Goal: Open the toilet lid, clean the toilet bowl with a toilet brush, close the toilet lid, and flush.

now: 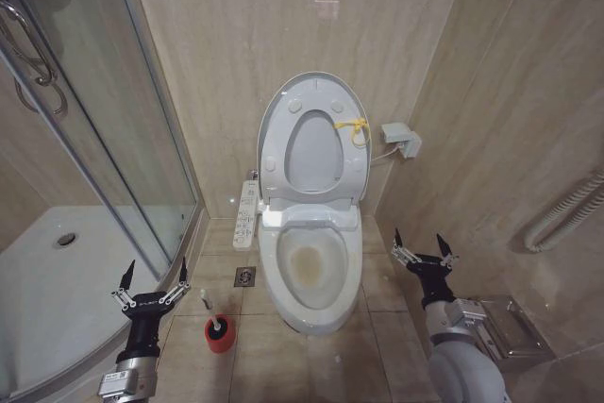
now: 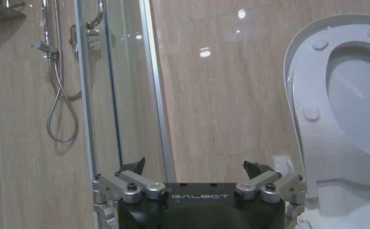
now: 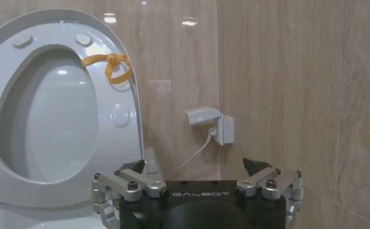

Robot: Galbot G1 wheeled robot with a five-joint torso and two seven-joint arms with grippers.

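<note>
From the head view I see the toilet lid [image 1: 311, 92] and the ring seat [image 1: 312, 153] both raised against the rear wall, with a yellow tie [image 1: 355, 128] on the seat's right edge. The toilet bowl [image 1: 315, 276] is open, its bottom stained yellowish; the button panel [image 1: 245, 214] lies along its left side. The toilet brush [image 1: 220, 327] stands head-down in the red cup holder [image 1: 220, 337] on the floor tiles, at the bowl's front left corner.

The left gripper [image 1: 151, 281] hovers just left of the holder, fingers spread, holding nothing. The right gripper [image 1: 423, 247] hovers beside the bowl's right edge, likewise spread and empty.

The left wrist view adds the shower hose [image 2: 59, 95] behind the glass door [image 2: 118, 86]. The right wrist view adds the wall socket box [image 3: 211, 124] and its cable.
</note>
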